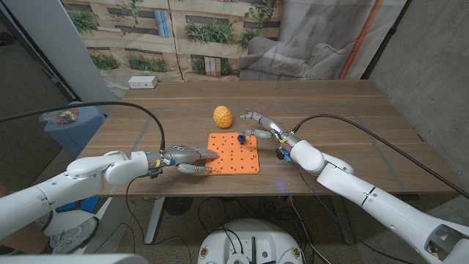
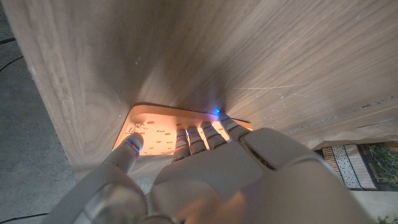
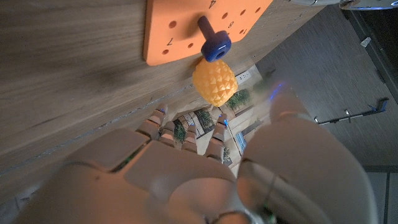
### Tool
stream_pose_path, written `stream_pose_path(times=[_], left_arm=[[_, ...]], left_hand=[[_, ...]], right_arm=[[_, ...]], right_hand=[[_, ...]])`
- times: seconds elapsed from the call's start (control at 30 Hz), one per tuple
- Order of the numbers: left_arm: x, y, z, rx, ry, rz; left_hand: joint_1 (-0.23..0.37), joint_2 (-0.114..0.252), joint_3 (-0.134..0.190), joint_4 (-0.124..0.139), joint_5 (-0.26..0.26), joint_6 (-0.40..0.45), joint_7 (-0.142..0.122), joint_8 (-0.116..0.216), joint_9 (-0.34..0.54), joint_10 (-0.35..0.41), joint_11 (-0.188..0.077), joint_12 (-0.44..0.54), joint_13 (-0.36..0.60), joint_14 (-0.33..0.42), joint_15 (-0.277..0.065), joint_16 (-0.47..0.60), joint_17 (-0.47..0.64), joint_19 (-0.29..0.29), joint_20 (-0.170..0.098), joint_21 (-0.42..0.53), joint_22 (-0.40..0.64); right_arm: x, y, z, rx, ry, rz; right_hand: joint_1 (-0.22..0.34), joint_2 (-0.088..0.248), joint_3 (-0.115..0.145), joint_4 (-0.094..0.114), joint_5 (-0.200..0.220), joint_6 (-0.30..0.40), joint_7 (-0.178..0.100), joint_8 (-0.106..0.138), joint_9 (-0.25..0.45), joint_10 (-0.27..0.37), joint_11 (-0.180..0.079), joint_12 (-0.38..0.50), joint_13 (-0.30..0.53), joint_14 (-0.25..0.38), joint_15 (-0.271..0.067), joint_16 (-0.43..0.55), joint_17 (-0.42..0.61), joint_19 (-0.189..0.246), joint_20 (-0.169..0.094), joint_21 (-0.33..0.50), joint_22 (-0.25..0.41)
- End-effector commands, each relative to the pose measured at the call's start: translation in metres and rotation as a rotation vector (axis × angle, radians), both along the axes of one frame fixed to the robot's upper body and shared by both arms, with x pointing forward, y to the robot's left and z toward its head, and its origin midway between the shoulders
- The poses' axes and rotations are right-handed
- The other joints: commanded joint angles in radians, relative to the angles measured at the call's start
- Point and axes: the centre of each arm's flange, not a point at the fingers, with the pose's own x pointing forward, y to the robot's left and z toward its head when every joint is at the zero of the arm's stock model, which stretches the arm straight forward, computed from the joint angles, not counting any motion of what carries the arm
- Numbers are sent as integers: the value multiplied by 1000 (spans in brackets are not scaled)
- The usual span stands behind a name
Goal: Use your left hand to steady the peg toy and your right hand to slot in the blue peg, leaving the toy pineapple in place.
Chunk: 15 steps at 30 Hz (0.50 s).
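1. Orange and square, the peg toy [image 1: 233,153] lies flat on the wooden desk [image 1: 330,103], a board dotted with small holes, at about the middle of the desk's near half.
2. Blue peg [image 1: 242,137]: it stands upright in a hole near the board's far edge, its shaft in the board and its wider head above, as the right wrist view shows [image 3: 214,41].
3. Yellow toy pineapple [image 1: 223,116] sits on the desk just beyond the board's far edge, apart from it; in the right wrist view it shows just behind the peg [image 3: 214,81].
4. Left hand [image 1: 187,158]: it comes in from the robot's left and its fingers [image 2: 194,138] lie stretched out on the board's near-left part, side by side, the thumb set a little apart toward the near edge. It presses on or touches the board; nothing is closed inside the hand.
5. Right hand [image 1: 262,123]: it hangs beside the board's far-right corner, fingers spread and lightly curved, reaching toward the pineapple's side. It holds nothing, and a gap shows between its fingertips and the peg.
6. White power strip [image 1: 142,83] lies at the desk's far-left corner.
7. Black cables run from both forearms back over the desk.
8. Behind the desk hangs a printed backdrop of a building with plants [image 1: 212,29].
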Motion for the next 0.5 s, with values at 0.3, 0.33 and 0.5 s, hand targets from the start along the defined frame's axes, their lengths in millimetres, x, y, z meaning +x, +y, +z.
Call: stream_pose_path(times=[0.3, 0.33, 0.5], left_arm=[[-1, -1, 4, 20, -7, 1], [-1, -1, 4, 20, -9, 0], [-1, -2, 5, 24, -15, -2]], left_hand=[[0, 80, 8, -2, -1, 16, 4, 6, 3, 37, 6, 8, 5, 55, -41, 8, 9, 5, -138, 1, 1], [0, 80, 8, -2, -1, 16, 4, 6, 3, 37, 6, 8, 5, 54, -42, 8, 9, 5, -138, 1, 1], [0, 80, 9, -2, -1, 18, 5, 6, 3, 37, 6, 8, 5, 55, -42, 8, 9, 1, -132, 0, 1]], right_arm=[[-29, -5, 5, -279, -212, -169], [-30, -4, 5, -295, -217, -178], [-37, -3, 3, -354, -261, -227]], right_hand=[[-142, 47, -30, 51, 27, -52, 20, -75, -10, 89, -29, 10, -14, 31, -76, 8, -17, 22, -74, -1, 3], [-151, 56, -31, 56, 29, -48, 22, -77, -11, 92, -30, 8, -15, 31, -80, 8, -18, 16, -80, -4, 3], [-193, 88, -34, 75, 30, -58, 27, -94, -11, 105, -38, 4, -19, 28, -98, 5, -22, -7, -99, -12, 3]])
